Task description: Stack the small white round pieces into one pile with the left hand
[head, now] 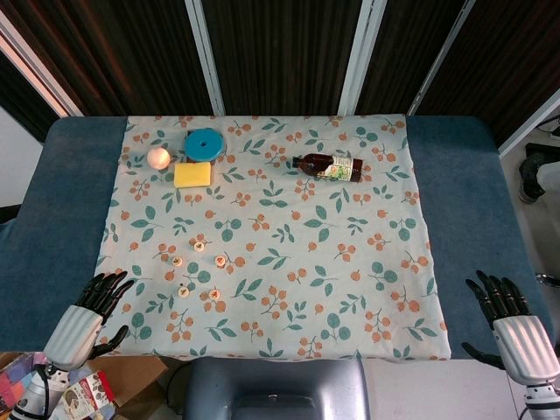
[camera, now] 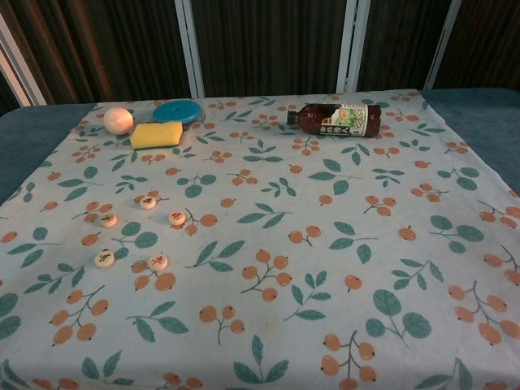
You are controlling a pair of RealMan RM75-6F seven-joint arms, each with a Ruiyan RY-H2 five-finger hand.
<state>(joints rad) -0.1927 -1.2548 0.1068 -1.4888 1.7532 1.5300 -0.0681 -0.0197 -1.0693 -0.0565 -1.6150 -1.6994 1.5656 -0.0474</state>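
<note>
The chest view shows neither robot hand, and its edges cut off the floral cloth (camera: 268, 203) on the left, right and near sides. In the head view the left robot hand (head: 87, 319) and right robot hand (head: 512, 328) are cut off below the wrist by the bottom edge, and the grey chair back (head: 276, 389) is cropped there too. The red and dark markings on the small white round pieces (camera: 134, 236) are too small to read, as is the label print on the brown bottle (camera: 339, 119).
</note>
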